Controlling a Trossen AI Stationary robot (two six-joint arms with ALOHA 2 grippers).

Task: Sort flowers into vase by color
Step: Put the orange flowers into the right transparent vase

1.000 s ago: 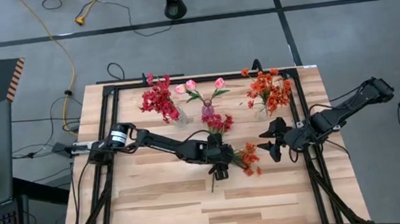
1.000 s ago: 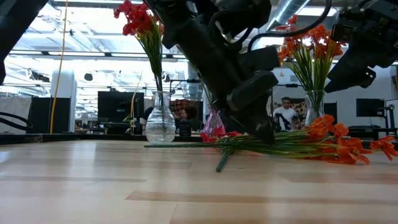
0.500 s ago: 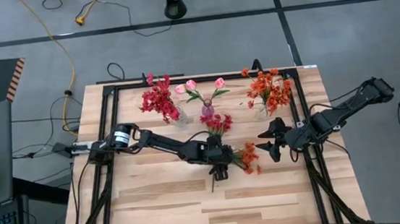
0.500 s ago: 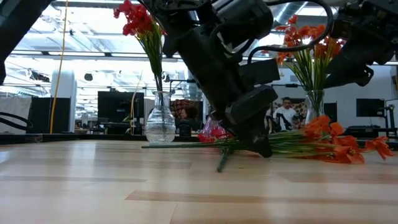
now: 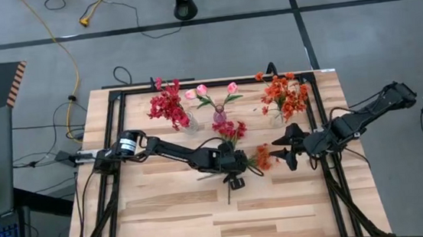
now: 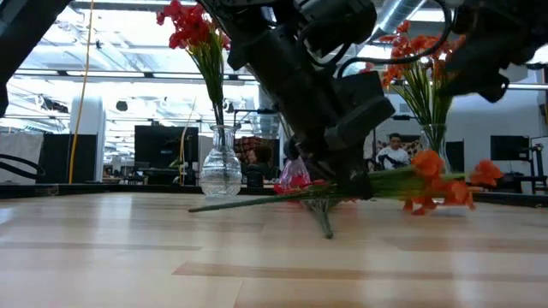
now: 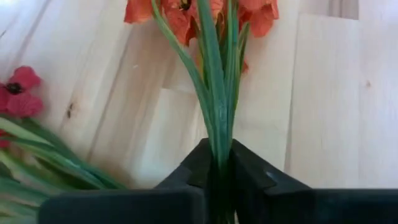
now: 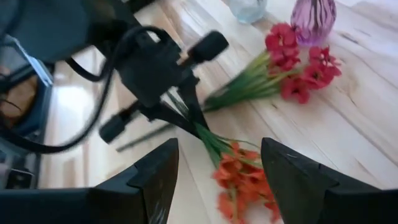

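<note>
Flowers: you are looking at an orange sprig (image 7: 214, 68) caught in the left gripper (image 5: 234, 179); its stems are running straight out from between the fingers (image 7: 193, 168) and its blossoms are hanging past the tips, just clear of the table (image 5: 174, 221) in the low view.
Left gripper: you are seeing it clamped tight on the green stems, near the middle of the table; the stem ends are trailing behind it down onto the wood.
Red sprig (image 5: 229, 130): it is lying flat on the table just beside the left gripper, blossoms pointing toward the vases.
Right gripper (image 5: 287, 149): you are seeing its fingers (image 8: 155, 180) standing wide apart, holding nothing, hovering just beyond the orange blossoms and facing the left gripper.
Vases: a clear vase (image 5: 189, 121) with red flowers, a pink vase (image 5: 219, 116) with pale pink flowers and a clear vase (image 5: 276, 117) with orange flowers are standing in a row at the far edge, well beyond both grippers.
Background: a person (image 6: 395, 156) is showing past the table in the low view.
</note>
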